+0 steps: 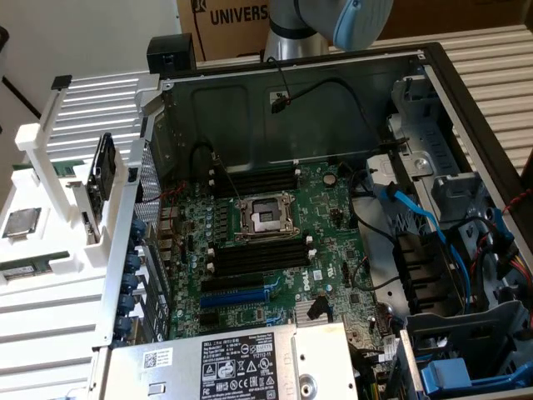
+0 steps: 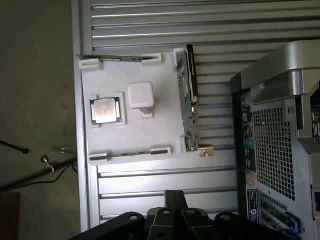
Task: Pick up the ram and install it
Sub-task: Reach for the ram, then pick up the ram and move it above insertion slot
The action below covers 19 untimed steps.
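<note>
The ram (image 1: 33, 268), a long, thin green circuit-board stick with a pale sticker, lies in the white plastic holder tray (image 2: 160, 125) at the lower left of the exterior view. Just above it in that frame the tray holds a square silver processor chip (image 1: 21, 223). A dark card (image 1: 102, 179) stands upright at the tray's edge nearest the open grey computer case (image 1: 333, 100). The black gripper (image 2: 175, 192) hangs above the pale slatted surface (image 2: 165, 180) near the tray, its jaws drawn together on nothing.

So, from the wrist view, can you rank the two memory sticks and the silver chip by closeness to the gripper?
From the gripper:
1. Memory stick, on the tray edge nearest it.
2. Silver chip, mid-tray.
3. Second stick, on the far edge.
</note>
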Available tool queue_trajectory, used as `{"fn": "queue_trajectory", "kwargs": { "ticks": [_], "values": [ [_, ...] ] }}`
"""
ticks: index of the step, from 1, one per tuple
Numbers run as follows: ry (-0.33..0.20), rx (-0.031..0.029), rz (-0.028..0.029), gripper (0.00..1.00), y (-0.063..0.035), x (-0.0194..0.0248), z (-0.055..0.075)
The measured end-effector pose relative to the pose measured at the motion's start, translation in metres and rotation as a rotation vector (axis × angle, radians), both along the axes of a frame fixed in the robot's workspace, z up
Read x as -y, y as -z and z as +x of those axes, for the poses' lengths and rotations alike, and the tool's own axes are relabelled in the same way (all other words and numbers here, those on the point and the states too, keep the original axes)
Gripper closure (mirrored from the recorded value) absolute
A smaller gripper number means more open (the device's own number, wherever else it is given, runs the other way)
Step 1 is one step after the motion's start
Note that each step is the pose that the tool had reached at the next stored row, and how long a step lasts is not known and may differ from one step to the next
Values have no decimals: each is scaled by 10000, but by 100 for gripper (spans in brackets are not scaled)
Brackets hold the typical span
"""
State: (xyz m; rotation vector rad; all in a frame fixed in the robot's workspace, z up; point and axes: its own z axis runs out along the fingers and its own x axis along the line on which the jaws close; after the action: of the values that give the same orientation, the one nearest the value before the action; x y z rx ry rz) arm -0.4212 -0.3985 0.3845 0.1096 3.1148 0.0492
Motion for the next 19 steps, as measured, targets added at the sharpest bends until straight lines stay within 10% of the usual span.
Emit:
{"fn": "queue_trajectory", "kwargs": {
  "ticks": [10, 19],
  "values": [
    [0, -1, -93, 89, 4, -180, -161],
    [-1, 0, -95, 89, 5, -190, -182]
  ]
}}
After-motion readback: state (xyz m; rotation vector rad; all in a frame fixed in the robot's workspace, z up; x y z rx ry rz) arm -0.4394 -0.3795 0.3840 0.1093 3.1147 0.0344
